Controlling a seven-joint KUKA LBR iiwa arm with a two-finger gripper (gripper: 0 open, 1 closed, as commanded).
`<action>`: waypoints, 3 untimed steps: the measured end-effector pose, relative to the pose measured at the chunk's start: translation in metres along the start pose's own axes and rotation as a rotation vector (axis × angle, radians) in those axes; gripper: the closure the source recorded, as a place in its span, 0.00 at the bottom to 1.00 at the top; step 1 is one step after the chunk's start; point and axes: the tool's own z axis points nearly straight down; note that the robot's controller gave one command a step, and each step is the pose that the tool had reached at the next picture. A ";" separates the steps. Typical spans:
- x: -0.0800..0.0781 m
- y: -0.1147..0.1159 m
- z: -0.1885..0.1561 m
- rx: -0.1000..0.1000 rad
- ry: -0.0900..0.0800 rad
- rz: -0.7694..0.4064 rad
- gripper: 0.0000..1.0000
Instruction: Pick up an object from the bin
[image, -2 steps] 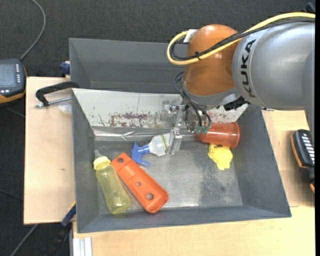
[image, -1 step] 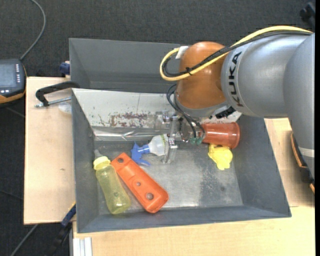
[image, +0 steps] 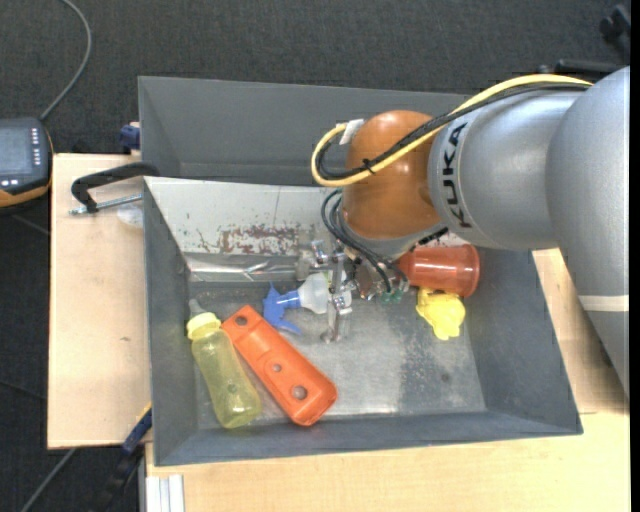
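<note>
Small blue-and-white piece (image: 287, 306) lies left of centre on the floor of the bin (image: 520, 360), blue end leftward, pale end toward the gripper (image: 335, 322). The gripper sits low, just beside that pale end, touching or nearly so. You cannot tell whether it is apart, together or clamped on anything, because the wrist and cables crowd over it. Risks, as judged: the piece looks light and lopsided, so a close off its middle may flick it aside, or catch only the pale tip and drop it on the lift. Orange flat block (image: 280, 366) lies just below it, with the yellow bottle (image: 224, 376) alongside, and a shoved piece could wedge there. Red cup (image: 440, 270) and yellow lump (image: 441, 312) sit close by the wrist on the right, so watch for a knock.
</note>
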 end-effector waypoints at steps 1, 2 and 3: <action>0.004 0.003 0.026 -0.001 -0.005 -0.029 1.00; 0.004 0.003 0.026 -0.001 -0.005 -0.028 1.00; -0.003 0.013 -0.095 -0.002 -0.012 -0.036 1.00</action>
